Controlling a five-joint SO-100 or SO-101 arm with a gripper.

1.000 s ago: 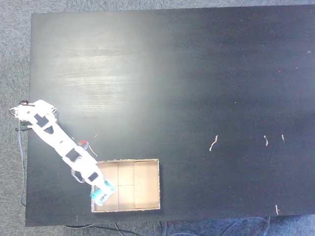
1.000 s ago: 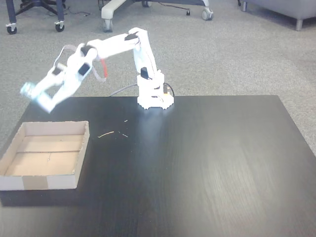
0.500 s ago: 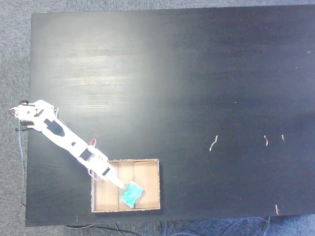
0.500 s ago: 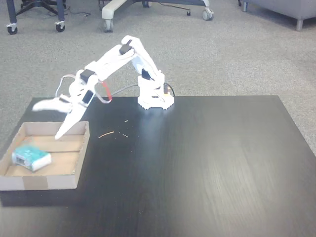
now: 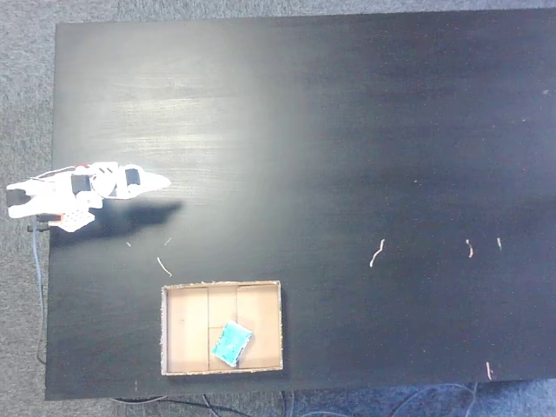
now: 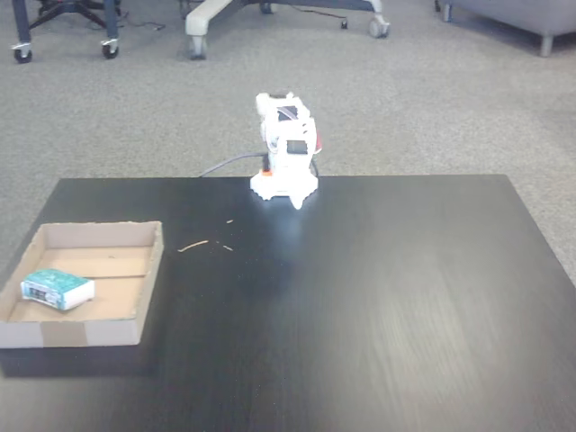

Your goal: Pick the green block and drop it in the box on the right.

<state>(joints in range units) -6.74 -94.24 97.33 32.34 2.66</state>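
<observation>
Green block [image 5: 232,342] now lies in the box [image 5: 181,323], released since a second ago. Claw [image 5: 159,182] has folded back over the tabletop [image 5: 347,130], apparently together. Task looks done.

A black table [image 5: 347,130] with a faint wood grain is seen in both fixed views, set on grey carpet [image 6: 432,99]. Small pale scraps [image 5: 376,253] are scattered over its surface, and two thin slivers [image 6: 193,245] lie near the far edge. Chair bases with castors [image 6: 108,47] are seen beyond on the carpet.
</observation>
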